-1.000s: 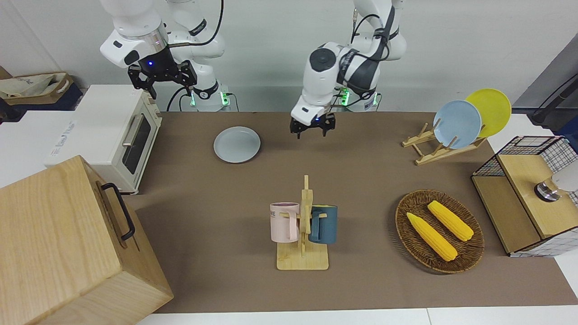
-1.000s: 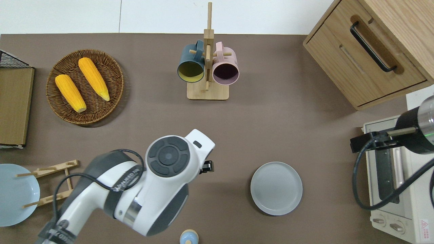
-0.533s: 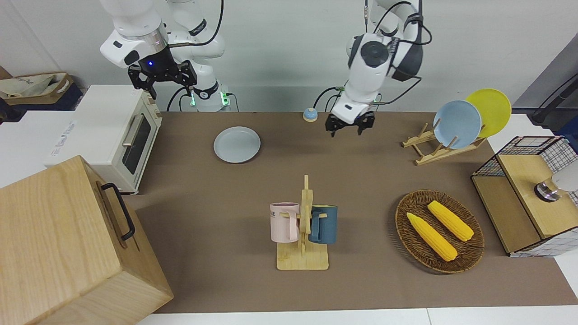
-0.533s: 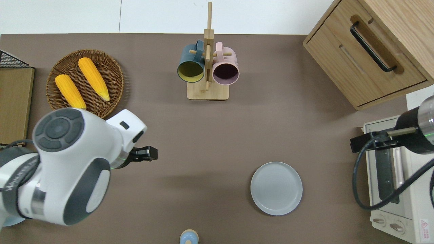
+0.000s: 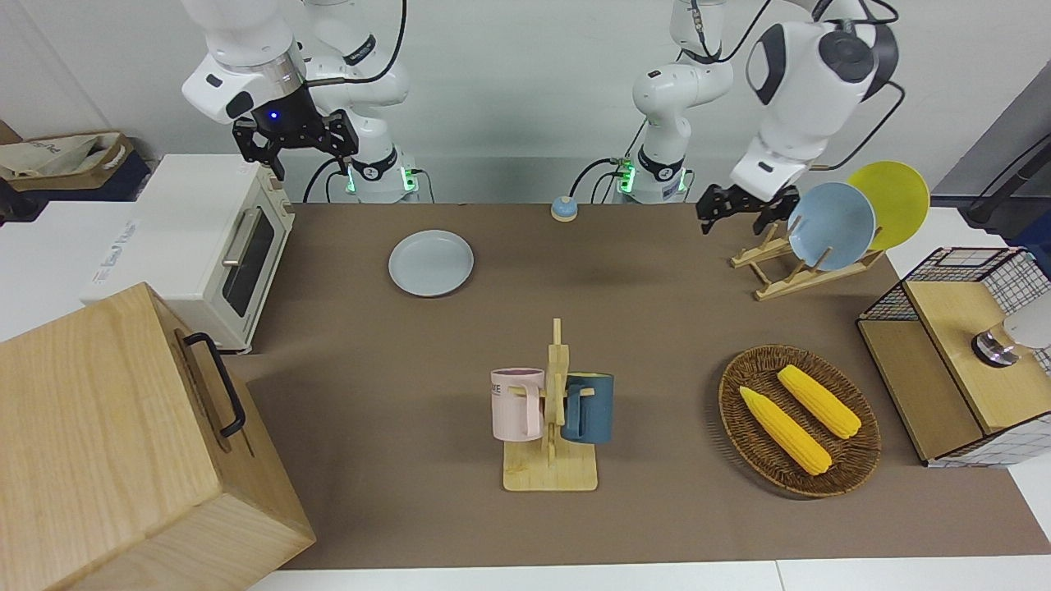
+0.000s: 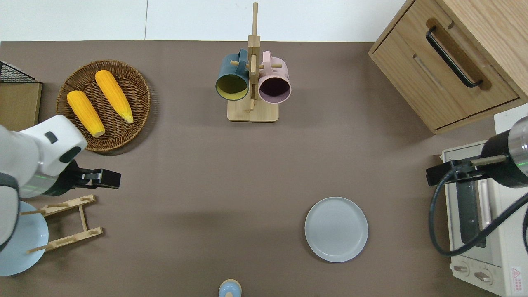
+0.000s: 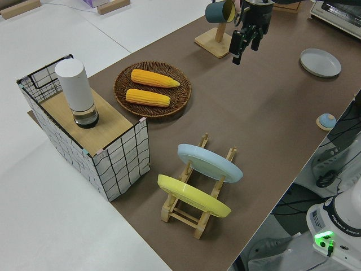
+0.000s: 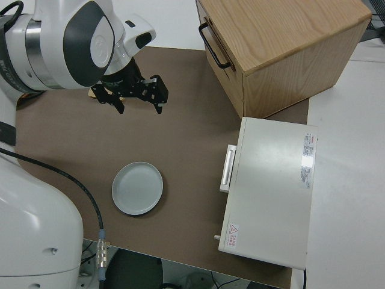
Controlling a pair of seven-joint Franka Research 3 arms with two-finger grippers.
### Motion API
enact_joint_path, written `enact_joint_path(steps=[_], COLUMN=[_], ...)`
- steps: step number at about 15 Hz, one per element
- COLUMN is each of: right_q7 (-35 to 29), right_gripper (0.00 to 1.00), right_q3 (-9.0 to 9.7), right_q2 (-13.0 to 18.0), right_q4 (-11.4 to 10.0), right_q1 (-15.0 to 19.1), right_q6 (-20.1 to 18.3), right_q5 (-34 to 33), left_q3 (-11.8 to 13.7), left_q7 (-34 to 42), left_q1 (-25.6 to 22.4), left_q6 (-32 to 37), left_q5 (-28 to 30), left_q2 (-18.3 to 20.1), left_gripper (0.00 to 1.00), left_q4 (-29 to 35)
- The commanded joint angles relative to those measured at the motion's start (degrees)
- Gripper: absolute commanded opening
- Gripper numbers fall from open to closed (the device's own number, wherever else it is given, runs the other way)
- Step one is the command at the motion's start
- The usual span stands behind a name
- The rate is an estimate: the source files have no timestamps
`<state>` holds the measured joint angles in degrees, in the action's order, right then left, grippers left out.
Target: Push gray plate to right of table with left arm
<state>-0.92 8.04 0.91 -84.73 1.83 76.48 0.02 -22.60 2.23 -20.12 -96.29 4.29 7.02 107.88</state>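
Left gripper (image 6: 105,179): it is held in the air over bare worktop (image 6: 198,165), just beside the slatted wooden plate rack (image 6: 68,222) at the left arm's end. The jaws are seen spread apart with nothing between them.
Wooden plate rack: a round light blue plate (image 5: 831,226) is leaned in it, close to the left gripper's wrist. Any swing away from here is best made clear of both.
Round pale gray plate (image 6: 336,229): it is laid flat on the brown worktop, toward the right arm's end and well apart from the left gripper. It is touched by nothing.
Step in hand: contact is not made. The plate is judged to lie already well toward the right arm's end, so either the push is finished or only a short one is left.
How a push is done well: the jaws should be lowered to rim height on the plate's side toward the left arm's end. The force should be aimed through the plate's centre so that it slides and is not spun. The travel should be slow.
White boxy toaster oven (image 6: 482,231): the push should be stopped short of it.
Right gripper (image 5: 289,141): parked, jaws spread and empty.
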Motion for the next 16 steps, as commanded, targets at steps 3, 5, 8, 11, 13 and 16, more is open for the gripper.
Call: enact_joint_path(steps=[3, 5, 8, 11, 13, 16], right_q7=[-0.7, -0.7, -0.8, -0.8, -0.7, -0.7], right_gripper=[0.983, 0.983, 0.983, 0.983, 0.983, 0.983], right_q3=[0.92, 0.92, 0.92, 0.92, 0.92, 0.92], right_q2=[0.1, 0.1, 0.1, 0.1, 0.1, 0.1], right_q4=[0.5, 0.5, 0.5, 0.5, 0.5, 0.5], right_q1=[1.2, 1.1, 1.1, 1.1, 1.1, 1.1], right_q6=[-0.9, -0.9, -0.9, -0.9, -0.9, -0.9], right_q5=[0.2, 0.2, 0.2, 0.2, 0.2, 0.2], left_q3=[4.8, 4.9, 4.9, 4.8, 4.8, 4.8], left_q7=[8.2, 8.4, 8.4, 8.3, 8.4, 8.3], left_q1=[-0.6, -0.8, -0.7, -0.7, -0.7, -0.7], left_q6=[4.5, 6.4, 6.6, 6.6, 6.6, 6.6], left_q5=[-1.9, -2.1, -2.1, -2.1, -2.2, -2.2], left_q2=[-0.5, -1.0, -1.6, -1.6, -1.6, -1.6], left_gripper=[1.0, 1.0, 1.0, 1.0, 1.0, 1.0], left_q4=[-7.1, -9.8, -12.1, -12.5, -12.5, -12.5])
